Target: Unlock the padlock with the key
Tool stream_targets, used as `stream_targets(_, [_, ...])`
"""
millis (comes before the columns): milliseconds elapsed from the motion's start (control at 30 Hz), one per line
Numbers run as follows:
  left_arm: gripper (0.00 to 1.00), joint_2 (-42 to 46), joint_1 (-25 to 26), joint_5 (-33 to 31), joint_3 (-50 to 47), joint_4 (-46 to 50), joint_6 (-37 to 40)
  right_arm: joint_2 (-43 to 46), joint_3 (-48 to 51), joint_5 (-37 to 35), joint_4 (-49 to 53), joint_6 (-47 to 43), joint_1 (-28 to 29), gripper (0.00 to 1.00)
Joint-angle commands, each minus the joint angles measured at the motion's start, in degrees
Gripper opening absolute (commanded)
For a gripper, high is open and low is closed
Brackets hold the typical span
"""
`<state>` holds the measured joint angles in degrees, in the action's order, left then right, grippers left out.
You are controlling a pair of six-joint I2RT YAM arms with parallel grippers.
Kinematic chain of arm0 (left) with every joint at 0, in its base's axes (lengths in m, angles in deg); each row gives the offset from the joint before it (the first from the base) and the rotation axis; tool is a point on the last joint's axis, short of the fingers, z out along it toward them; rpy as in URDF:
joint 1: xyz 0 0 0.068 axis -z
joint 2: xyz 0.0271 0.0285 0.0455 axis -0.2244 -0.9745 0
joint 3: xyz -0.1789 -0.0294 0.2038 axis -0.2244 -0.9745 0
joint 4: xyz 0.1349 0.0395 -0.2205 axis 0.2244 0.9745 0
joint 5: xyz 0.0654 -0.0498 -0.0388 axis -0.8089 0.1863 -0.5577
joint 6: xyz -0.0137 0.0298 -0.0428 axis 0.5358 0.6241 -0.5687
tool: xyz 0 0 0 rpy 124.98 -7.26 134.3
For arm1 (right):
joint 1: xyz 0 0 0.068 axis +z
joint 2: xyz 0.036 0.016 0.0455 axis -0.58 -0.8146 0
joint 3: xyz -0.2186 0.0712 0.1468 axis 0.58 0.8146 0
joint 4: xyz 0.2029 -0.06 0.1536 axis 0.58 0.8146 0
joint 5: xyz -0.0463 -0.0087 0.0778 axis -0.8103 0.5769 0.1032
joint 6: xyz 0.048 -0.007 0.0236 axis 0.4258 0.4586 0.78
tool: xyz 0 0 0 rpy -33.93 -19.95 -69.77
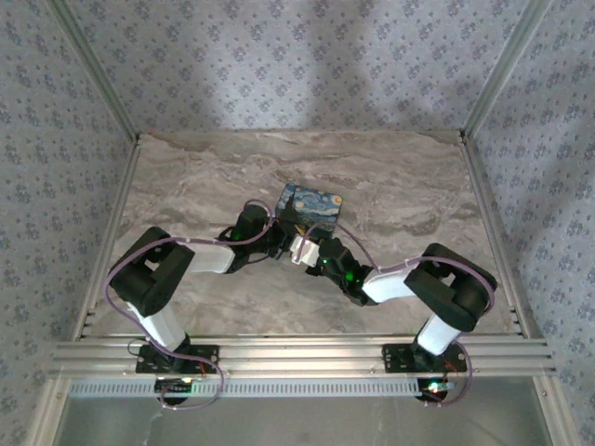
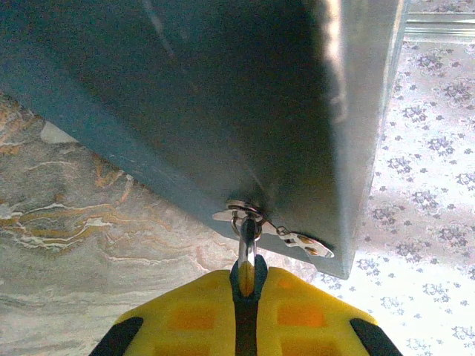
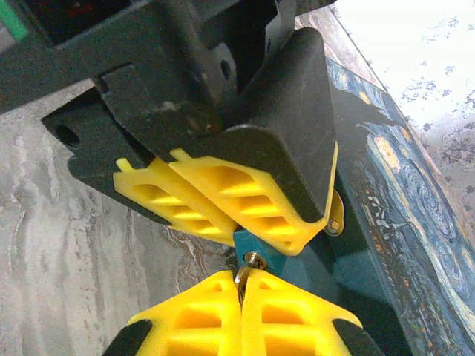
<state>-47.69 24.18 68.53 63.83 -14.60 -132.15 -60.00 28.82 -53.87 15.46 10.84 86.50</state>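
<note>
Right wrist cam: right gripper has its jaws pinched on what looks like the key, tip at the brass end of the padlock, which the left gripper clamps at the edge of the box, so I'd call this the insertion step, next up a straight push then a twist.

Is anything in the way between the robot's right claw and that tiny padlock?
Nothing visible. The right gripper sits close up to the padlock, and the key pinched in it seems to reach the padlock's brass end. The left gripper holds the padlock from the other side.
</note>
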Motion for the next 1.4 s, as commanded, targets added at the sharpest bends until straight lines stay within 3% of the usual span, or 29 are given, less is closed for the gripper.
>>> stream_targets(0, [0.0, 1.56, 0.59, 1.25, 1.36, -2.05, -0.36, -0.57, -0.59, -2.6, -3.63, 3.43, -0.27, 0.0])
stream_targets(200, [0.0, 1.53, 0.77, 0.99, 1.12, -2.32, -0.59, -0.52, -0.38, -2.6, -4.5, 9.9, -0.77, 0.0])
stream_targets(467, [0.0, 0.95, 1.16, 0.65, 1.1, -2.66, -0.83, 0.29, 0.54, 1.35, -5.62, 29.39, -2.46, 0.0])
stream_targets(833, [0.01, -0.11, 1.3, 0.46, 1.27, -3.03, -0.75, 0.19, 1.22, 3.56, -4.95, 32.28, -3.43, 0.0])
stream_targets(1067, [0.3, 1.26, 1.34, -1.27, 1.02, 0.32, 1.39, -0.26, 2.29, 3.82, -5.22, 32.96, -3.59, 0.0])
stream_targets(1367, [0.5, 4.23, -0.16, -2.51, -0.56, 3.92, 3.72, 0.74, 3.83, 9.72, -5.34, 40.21, -5.94, 0.0])
